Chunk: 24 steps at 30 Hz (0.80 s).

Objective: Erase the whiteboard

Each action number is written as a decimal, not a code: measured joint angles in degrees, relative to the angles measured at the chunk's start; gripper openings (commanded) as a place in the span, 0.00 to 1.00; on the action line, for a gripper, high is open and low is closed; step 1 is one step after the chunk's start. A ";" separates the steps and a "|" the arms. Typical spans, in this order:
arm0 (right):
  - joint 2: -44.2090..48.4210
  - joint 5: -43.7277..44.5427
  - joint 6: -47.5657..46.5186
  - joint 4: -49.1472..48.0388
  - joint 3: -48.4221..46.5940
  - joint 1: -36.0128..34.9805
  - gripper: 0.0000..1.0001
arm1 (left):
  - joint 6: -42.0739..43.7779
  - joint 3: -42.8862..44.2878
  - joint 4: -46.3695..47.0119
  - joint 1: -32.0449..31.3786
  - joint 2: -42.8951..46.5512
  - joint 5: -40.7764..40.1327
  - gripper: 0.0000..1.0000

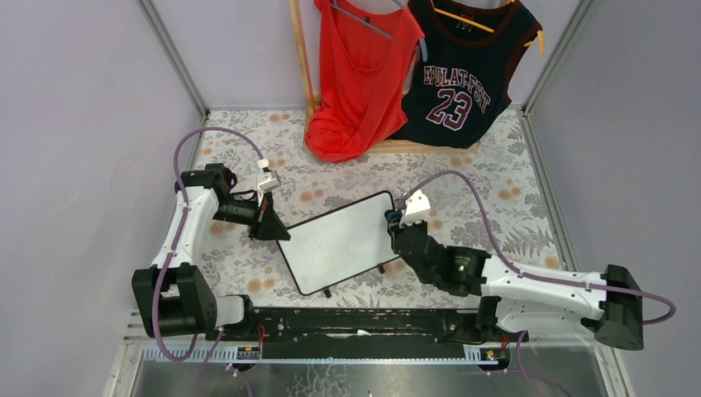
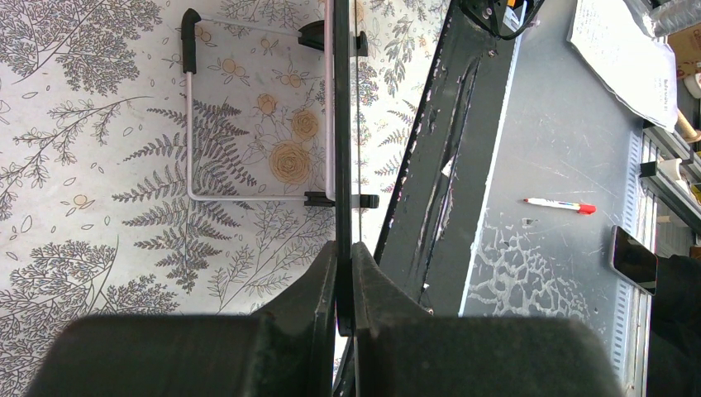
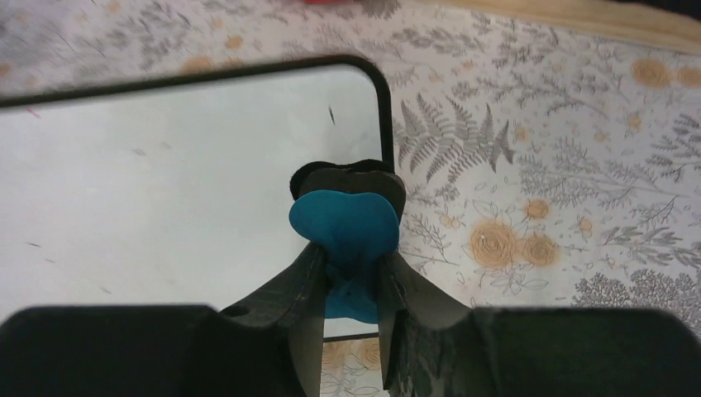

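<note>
The whiteboard (image 1: pixel 339 241), white with a thin black frame, is held tilted over the floral cloth in the middle. My left gripper (image 1: pixel 269 225) is shut on its left edge; the left wrist view shows the board edge-on (image 2: pixel 341 124) between the jaws of that gripper (image 2: pixel 345 273), with its wire stand (image 2: pixel 192 124) behind. My right gripper (image 1: pixel 397 234) is shut on the blue eraser (image 3: pixel 347 231), which rests on the board's right part (image 3: pixel 165 182) near its corner. The board surface looks white with only tiny specks.
A wooden rack with a red top (image 1: pixel 360 78) and a dark "23" jersey (image 1: pixel 463 70) stands at the back. A black rail (image 1: pixel 355 322) runs along the near edge. A red-capped marker (image 2: pixel 560 204) and a phone (image 2: pixel 635 259) lie on the grey shelf below.
</note>
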<state>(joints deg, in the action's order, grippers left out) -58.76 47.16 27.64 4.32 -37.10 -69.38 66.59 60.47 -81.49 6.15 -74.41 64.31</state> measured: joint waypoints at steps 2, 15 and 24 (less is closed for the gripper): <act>0.28 -0.04 0.15 3.98 -4.79 0.02 0.00 | 0.00 0.00 0.00 0.00 0.00 0.00 0.00; 8.28 3.23 12.50 35.82 -16.13 5.60 0.00 | -0.11 0.00 0.09 0.00 0.00 0.00 0.00; 6.91 -3.72 10.54 41.55 -17.57 22.12 0.00 | -0.66 0.00 0.42 0.00 -0.24 0.00 0.00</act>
<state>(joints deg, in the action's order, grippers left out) -51.86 43.44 38.17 45.87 -54.68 -47.27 65.93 60.47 -81.08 6.15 -74.65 64.31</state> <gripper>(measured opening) 0.307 0.042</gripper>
